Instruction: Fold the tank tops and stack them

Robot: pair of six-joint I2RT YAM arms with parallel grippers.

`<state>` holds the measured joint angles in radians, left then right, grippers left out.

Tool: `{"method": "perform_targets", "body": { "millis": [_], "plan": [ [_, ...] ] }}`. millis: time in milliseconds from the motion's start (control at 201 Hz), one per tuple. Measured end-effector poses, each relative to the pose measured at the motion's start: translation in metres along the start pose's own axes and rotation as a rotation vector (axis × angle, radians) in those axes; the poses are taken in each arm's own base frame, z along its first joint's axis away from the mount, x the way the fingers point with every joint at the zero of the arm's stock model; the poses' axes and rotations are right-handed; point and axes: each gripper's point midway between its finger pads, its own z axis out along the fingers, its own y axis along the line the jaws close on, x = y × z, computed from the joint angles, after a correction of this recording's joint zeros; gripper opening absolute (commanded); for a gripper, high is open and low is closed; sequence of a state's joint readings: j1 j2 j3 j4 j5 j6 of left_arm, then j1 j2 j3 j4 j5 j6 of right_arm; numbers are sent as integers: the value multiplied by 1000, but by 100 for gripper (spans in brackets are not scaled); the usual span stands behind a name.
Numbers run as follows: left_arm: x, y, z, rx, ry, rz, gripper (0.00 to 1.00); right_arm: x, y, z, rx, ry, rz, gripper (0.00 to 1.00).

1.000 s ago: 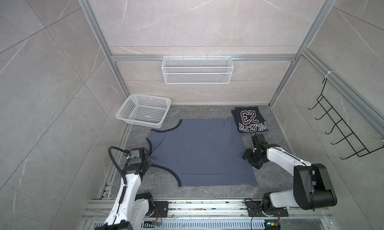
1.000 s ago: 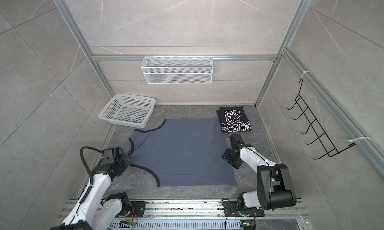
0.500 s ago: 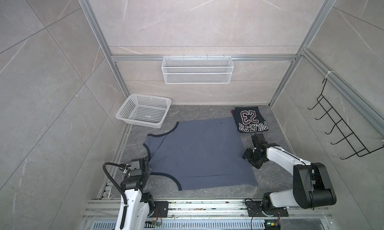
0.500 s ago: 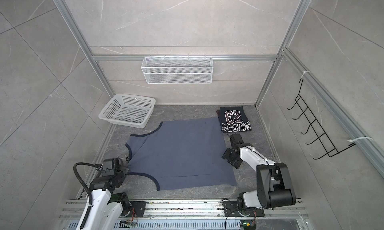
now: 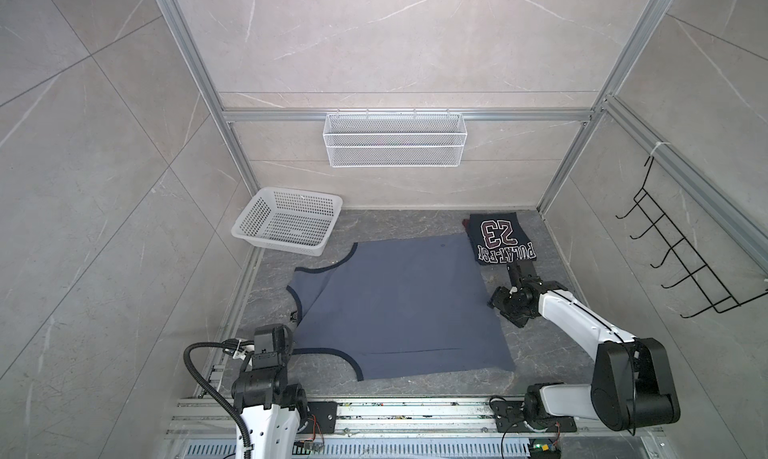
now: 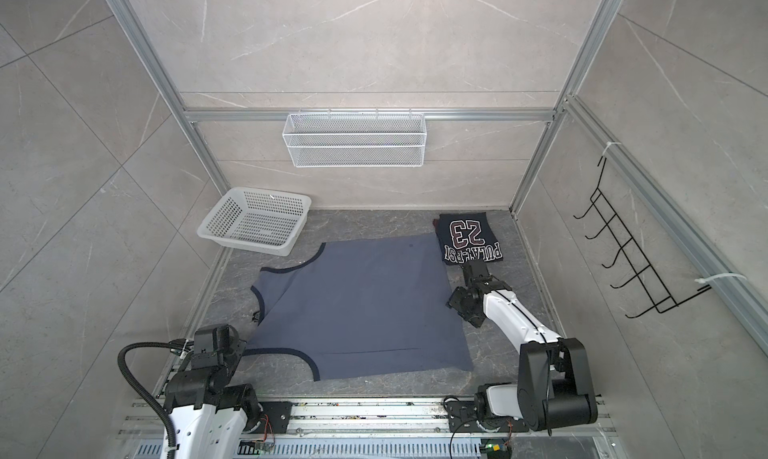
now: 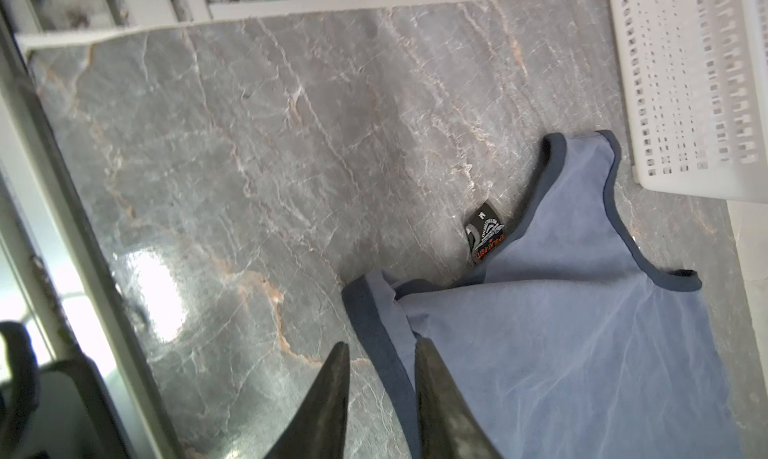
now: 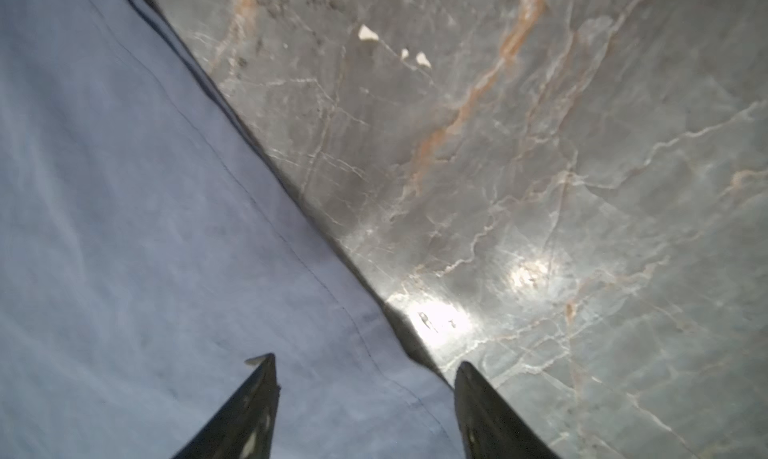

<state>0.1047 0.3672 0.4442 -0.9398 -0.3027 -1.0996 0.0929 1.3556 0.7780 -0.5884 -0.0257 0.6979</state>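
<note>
Top views, both alike, showed a grey marble tabletop (image 5: 395, 222) walled on three sides, with a white basket (image 5: 303, 192) at its far left corner. At the far right corner lay the navy tank top (image 5: 500, 239), already folded into a compact rectangle with its white number and lettering facing up. The blue-grey tank top (image 5: 399, 307) lay spread flat across the middle, straps toward the left arm and hem toward the right arm. Its far hem corner lay just beside the navy bundle, possibly touching it; the gap was too fine to tell.

Left wrist view showed the left gripper (image 7: 382, 344) low over the near shoulder strap (image 7: 374, 311). Its fingers (image 7: 332, 394) stood a narrow gap apart, with the strap's dark trim running between the tips but not pinched. A black neck label (image 7: 486, 232) poked out at the neckline.

Right wrist view showed the right gripper (image 8: 365, 359) spread wide and holding nothing. It straddled the hem (image 8: 332, 261), one fingertip over cloth and one over bare marble.

Judged from this, the task was roughly half done: one top folded and parked, the other laid out but not yet folded. Folding the blue-grey top and setting the two together in one stack remained
</note>
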Motion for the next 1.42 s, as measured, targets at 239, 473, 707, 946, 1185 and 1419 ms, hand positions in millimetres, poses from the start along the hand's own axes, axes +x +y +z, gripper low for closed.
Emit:
{"method": "perform_targets", "body": {
  "millis": [239,473,707,946,1185,1419],
  "plan": [
    [37,-37,32,32,237,147,57,12,25,-1,-85,29,-89,69],
    [77,-93,60,75,425,393,61,34,76,4,-175,80,-234,69],
    [53,-153,89,128,345,445,56,36,77,17,-159,103,-240,69],
    [37,-170,128,130,299,415,49,33,71,19,-135,86,-244,69],
    [14,-164,159,113,260,328,47,29,48,27,-94,97,-183,69],
    [-1,-192,179,162,248,302,46,23,33,27,-81,88,-138,69]
  ]
}}
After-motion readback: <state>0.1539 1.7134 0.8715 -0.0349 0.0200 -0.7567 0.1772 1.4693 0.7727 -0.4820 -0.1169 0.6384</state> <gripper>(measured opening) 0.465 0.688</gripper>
